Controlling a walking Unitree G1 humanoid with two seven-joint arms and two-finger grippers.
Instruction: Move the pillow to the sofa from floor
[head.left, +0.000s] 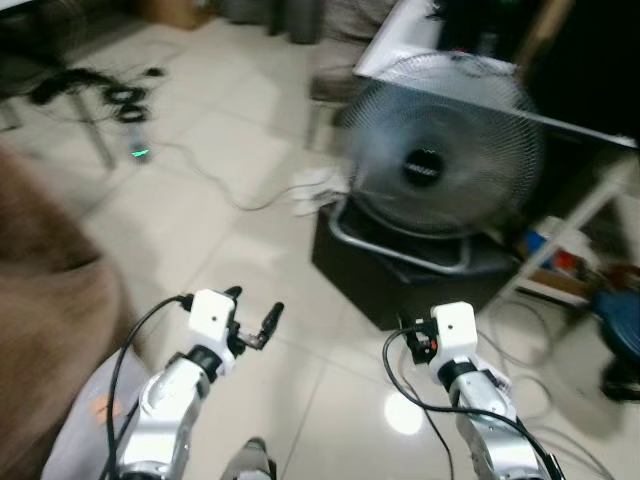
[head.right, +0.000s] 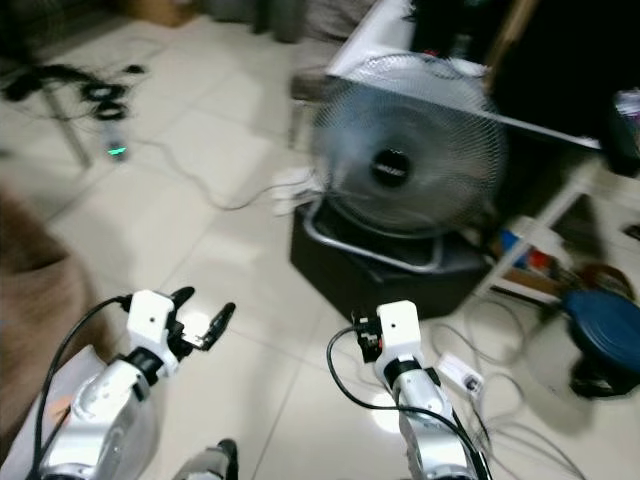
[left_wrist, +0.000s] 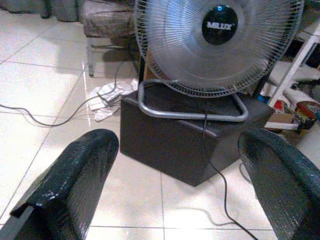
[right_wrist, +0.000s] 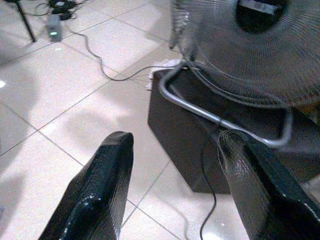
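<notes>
Facing a fan (head.left: 437, 160) on a dark box (head.left: 400, 275), left gripper (head.left: 255, 320) and right gripper (right_wrist: 175, 175) both spread, grasping nothing. No pillow visible; brown sofa (head.left: 45, 310) beside left arm, so nearer arm undecidable.

A grey fan (head.left: 440, 160) stands on a dark box (head.left: 400, 280) on a glossy white tiled floor (head.left: 200, 200)

A soft brown fabric mass, the sofa (head.left: 45, 310), bulges in at the robot's left over the pale tiled floor (head.left: 190, 200). Its surface looks plush and blurred. Whether any part of it is the pillow cannot be told.
</notes>
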